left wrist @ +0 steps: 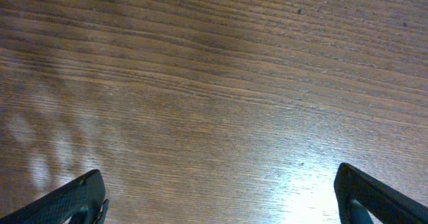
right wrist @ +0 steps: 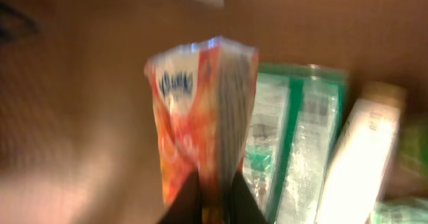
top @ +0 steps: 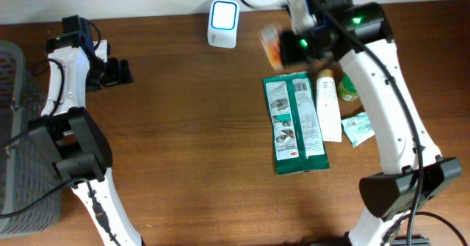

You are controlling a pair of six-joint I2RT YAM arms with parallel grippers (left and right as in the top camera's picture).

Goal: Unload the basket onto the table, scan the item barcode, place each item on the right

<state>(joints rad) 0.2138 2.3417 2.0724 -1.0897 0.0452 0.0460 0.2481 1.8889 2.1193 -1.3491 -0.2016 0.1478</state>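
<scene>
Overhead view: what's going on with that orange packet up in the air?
The right end effector is shut on an orange snack packet, held above the table near the white scanner. A green pouch and a white tube lie below it. The left end effector hangs open, holding nothing.

Readable text: none.
Blue lettering on the orange packet (right wrist: 200,117) is blurred; white printed panels on the green packet (top: 295,125) are too small.

Your arms: left open, right clamped.
Your left gripper (top: 123,72) sits at the left side, jaws spread wide and empty; your right arm reaches far forward, its gripper (right wrist: 207,196) pinched tight on an orange packet (right wrist: 194,103).
</scene>
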